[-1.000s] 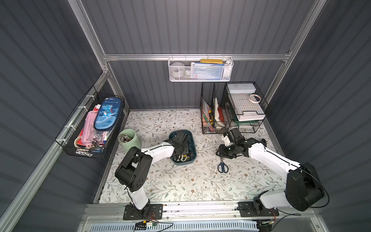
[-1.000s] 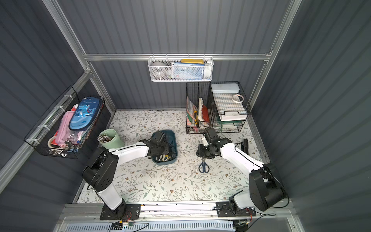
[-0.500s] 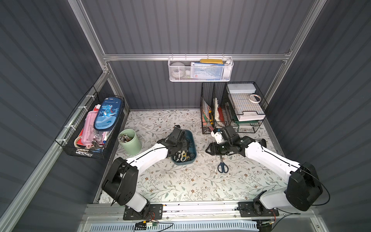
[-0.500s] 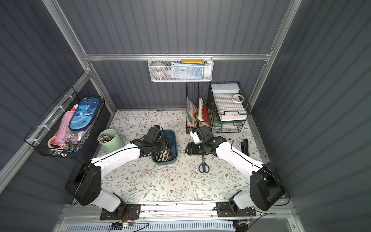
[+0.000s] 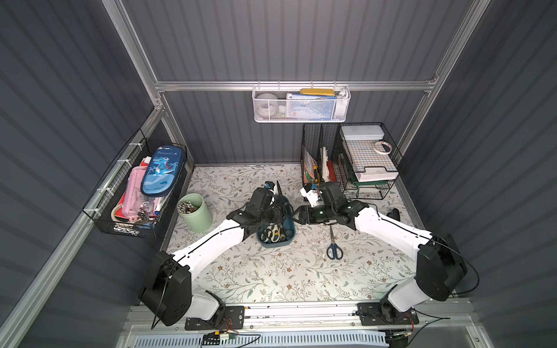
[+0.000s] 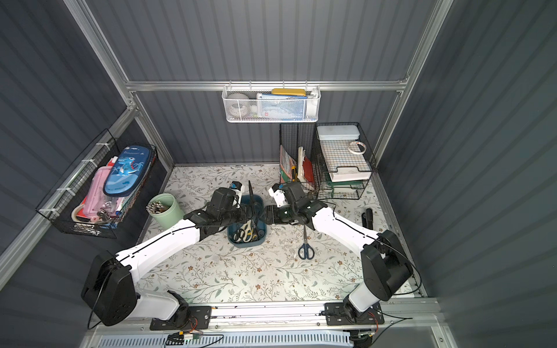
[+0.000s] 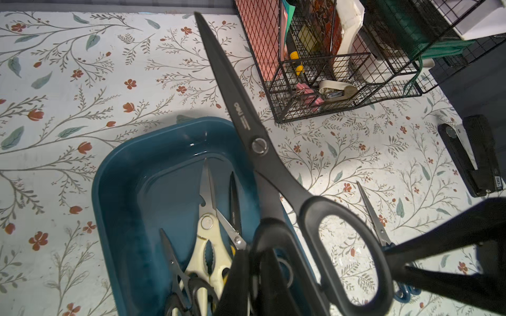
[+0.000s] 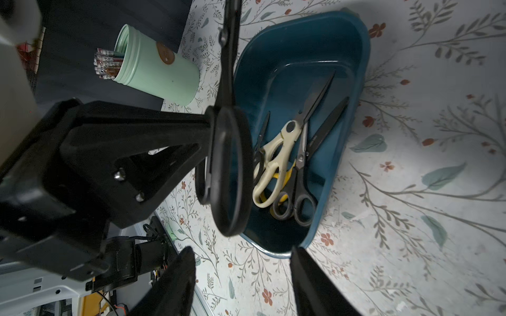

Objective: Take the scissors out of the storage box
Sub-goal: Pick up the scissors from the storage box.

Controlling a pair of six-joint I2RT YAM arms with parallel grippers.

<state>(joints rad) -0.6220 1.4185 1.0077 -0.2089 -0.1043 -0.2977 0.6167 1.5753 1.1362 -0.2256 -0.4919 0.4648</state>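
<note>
The teal-blue storage box (image 5: pixel 290 234) (image 6: pixel 233 238) sits mid-table. My left gripper (image 5: pixel 281 211) (image 7: pixel 256 257) is shut on one handle loop of the large black scissors (image 5: pixel 278 189) (image 7: pixel 246 123) (image 8: pixel 228 164). They are held above the box, blades pointing to the back wall. Cream-white scissors (image 7: pixel 208 246) (image 8: pixel 276 156), black-handled scissors (image 8: pixel 301 177) and a small black pair (image 7: pixel 172 257) lie in the box. Dark blue scissors (image 5: pixel 334 244) (image 6: pixel 306 245) lie on the table to the right. My right gripper (image 5: pixel 297 214) (image 8: pixel 242 251) is open and empty, facing the held handles at the box's right side.
A pale green cup (image 5: pixel 194 212) of pens stands left of the box. Black wire baskets (image 5: pixel 346 162) fill the back right corner. A black stapler (image 5: pixel 394 214) lies at the right edge. A wire basket (image 5: pixel 138 189) hangs on the left wall.
My left gripper has risen out of the box with the black scissors. My right gripper has moved left from the dark blue scissors toward the box and opened wider.
</note>
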